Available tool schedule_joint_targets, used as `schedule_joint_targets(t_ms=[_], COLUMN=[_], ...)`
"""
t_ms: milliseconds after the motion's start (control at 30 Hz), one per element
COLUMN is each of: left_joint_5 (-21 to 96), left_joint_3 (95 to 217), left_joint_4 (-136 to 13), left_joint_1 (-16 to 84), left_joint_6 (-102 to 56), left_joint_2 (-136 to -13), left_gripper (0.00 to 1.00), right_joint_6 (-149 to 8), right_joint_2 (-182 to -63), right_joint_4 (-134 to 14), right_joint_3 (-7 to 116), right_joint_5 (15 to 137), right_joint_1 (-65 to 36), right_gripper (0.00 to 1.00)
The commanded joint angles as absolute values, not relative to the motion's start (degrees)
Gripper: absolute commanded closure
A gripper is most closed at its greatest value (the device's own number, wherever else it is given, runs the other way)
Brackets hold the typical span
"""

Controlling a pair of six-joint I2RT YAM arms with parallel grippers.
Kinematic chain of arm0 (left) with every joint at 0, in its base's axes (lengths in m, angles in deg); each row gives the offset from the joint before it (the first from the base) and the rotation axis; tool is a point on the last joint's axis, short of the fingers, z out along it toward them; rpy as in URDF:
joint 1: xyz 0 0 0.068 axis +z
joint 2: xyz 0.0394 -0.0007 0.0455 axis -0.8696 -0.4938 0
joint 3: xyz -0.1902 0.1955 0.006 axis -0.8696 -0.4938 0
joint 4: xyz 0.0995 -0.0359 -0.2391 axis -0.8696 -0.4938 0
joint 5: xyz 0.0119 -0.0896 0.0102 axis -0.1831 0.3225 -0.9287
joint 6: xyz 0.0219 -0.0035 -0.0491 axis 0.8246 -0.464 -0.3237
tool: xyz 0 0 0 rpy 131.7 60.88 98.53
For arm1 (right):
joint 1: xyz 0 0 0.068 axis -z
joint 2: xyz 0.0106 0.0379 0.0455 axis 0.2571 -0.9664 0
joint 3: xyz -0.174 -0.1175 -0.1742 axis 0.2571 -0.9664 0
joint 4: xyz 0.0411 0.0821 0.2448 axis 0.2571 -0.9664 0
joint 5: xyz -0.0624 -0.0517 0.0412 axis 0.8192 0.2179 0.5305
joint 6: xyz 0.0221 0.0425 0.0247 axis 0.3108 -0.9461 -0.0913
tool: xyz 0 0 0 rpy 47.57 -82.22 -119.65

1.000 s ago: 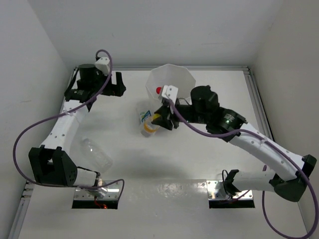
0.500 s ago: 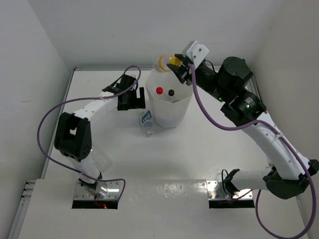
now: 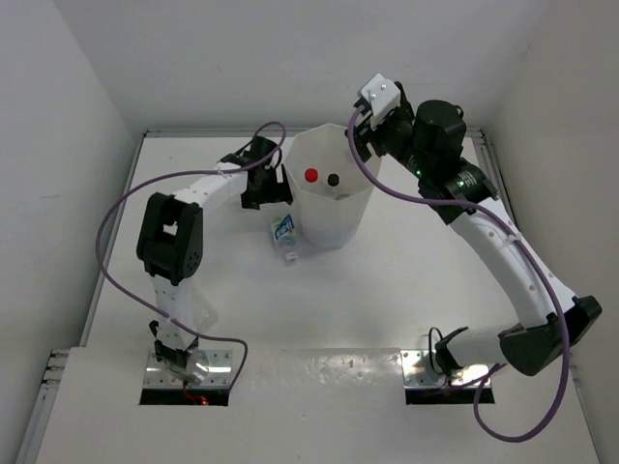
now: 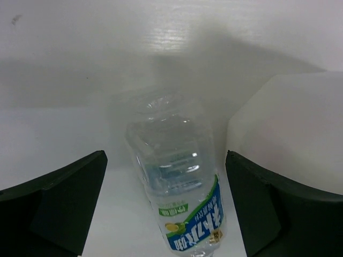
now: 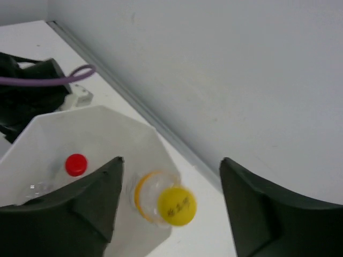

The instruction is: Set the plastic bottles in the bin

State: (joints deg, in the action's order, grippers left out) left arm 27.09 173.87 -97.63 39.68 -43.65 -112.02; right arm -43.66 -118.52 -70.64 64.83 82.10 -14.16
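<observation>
Two bottles (image 3: 310, 176) show inside the bin (image 3: 329, 217) at upper centre; right fingers (image 5: 80, 214) stand apart above it, left fingers (image 4: 59, 203) apart astride the labelled bottle (image 4: 177, 182) on the surface (image 3: 387, 290), which I should clamp squarely at mid-body.

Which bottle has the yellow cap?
The yellow-capped bottle is the one between the right gripper's open fingers, at the bin's rim. The two bottles inside the bin show a red cap and a black cap.

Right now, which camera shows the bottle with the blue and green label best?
The left wrist view: the labelled bottle lies close up between the open fingers of the left gripper. The top view shows it small, beside the bin. The right wrist view misses it.
</observation>
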Motion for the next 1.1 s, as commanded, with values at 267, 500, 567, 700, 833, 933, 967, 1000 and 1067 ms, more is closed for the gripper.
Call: schedule_joint_targets(t_ms=[267, 500, 567, 700, 833, 933, 967, 1000, 1067], left_joint_5=[28.85, 31.83, 31.84, 35.52, 42.45, 53.96, 56.94, 60.46, 61.63], left_joint_3=[175.3, 172.84, 175.38, 179.43, 172.51, 173.52, 175.72, 180.09, 183.11], left_joint_4=[-98.22, -93.48, -92.86, -89.18, -70.85, -58.43, -57.36, -56.22, -51.5], left_joint_1=[40.45, 48.71, 52.05, 56.45, 57.51, 56.98, 56.98, 55.68, 54.09], left_joint_6=[-45.04, -42.41, -40.22, -33.9, -29.67, -34.11, -36.15, -38.34, -42.73], left_joint_2=[-119.2, -107.97, -102.71, -92.79, -78.74, -78.58, -80.08, -81.48, -84.04], left_gripper=[0.09, 0.35, 0.43, 0.59, 0.75, 0.77, 0.77, 0.78, 0.78], right_joint_6=[-51.26, -56.62, -57.84, -62.06, -66.89, -69.52, -70.32, -71.64, -73.58], right_joint_2=[-116.09, -110.64, -107.13, -101.69, -96.75, -93.76, -92.62, -92.35, -91.12], right_joint_4=[-76.72, -80.85, -80.85, -81.82, -84.1, -86.65, -87.79, -88.49, -89.72], right_joint_3=[68.65, 61.12, 54.81, 47.13, 38.53, 33.95, 33.07, 30.45, 28.93], right_joint_5=[76.35, 75.03, 75.2, 76.08, 76.09, 75.21, 74.94, 73.29, 71.43], right_joint_1=[-13.84, -13.76, -13.41, -12.44, -12.0, -11.73, -11.73, -11.73, -11.73], right_gripper=[0.18, 0.17, 0.17, 0.18, 0.18, 0.18, 0.19, 0.19, 0.19])
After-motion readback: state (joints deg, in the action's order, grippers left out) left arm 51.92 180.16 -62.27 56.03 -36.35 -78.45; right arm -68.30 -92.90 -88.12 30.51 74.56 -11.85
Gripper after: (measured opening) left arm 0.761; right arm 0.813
